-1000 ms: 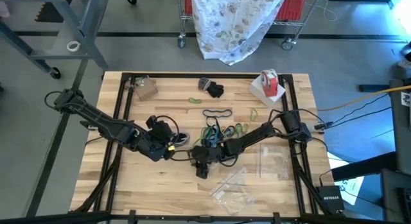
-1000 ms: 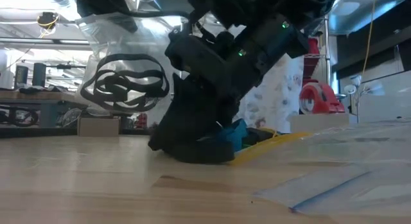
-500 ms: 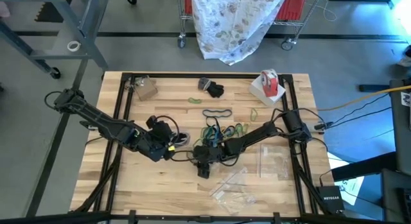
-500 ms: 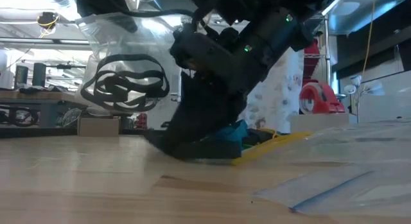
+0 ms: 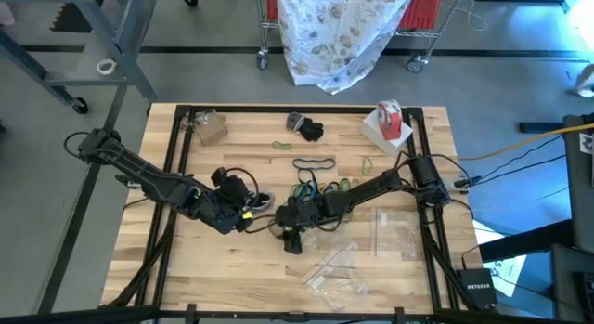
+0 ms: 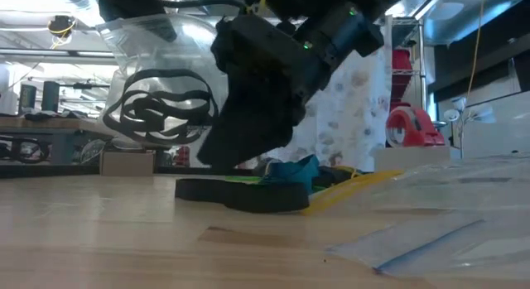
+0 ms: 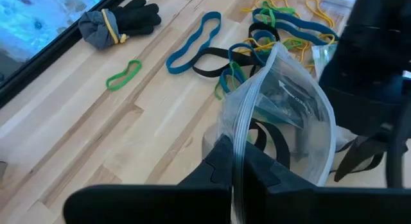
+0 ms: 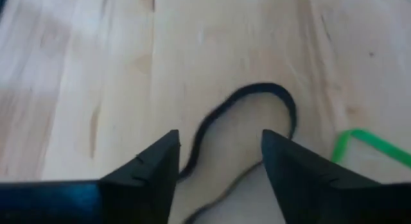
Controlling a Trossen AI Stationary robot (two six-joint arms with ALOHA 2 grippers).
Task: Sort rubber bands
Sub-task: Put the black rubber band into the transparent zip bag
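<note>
right fingers: right gripper [image 8: 219,161] spread wide, nothing between the jaws, tips just above the wood
between the tips: black band [image 8: 247,124] flat on the table, its loop running from the gap out ahead of the fingers, long axis roughly along the pointing direction
beside it: green band [image 8: 363,145] off to one side of the black one, outside the jaws
low view: right gripper [image 6: 248,123] lifted clear of a flat black loop [image 6: 240,192] lying on the table under it
left fingers: left gripper [image 7: 234,176] pinched shut on the rim of a clear bag [image 7: 282,112]; black bands already inside the bag
bag position: held up off the table, mouth toward the right arm, just beside it in the high view
pile: remaining rubber bands [image 5: 320,187], blue, green and black, mid table just behind the right gripper
nearer arm: right, it is directly over the black band; left is busy with the bag
next move judged: drop straight down and close across the band's thin strand
</note>
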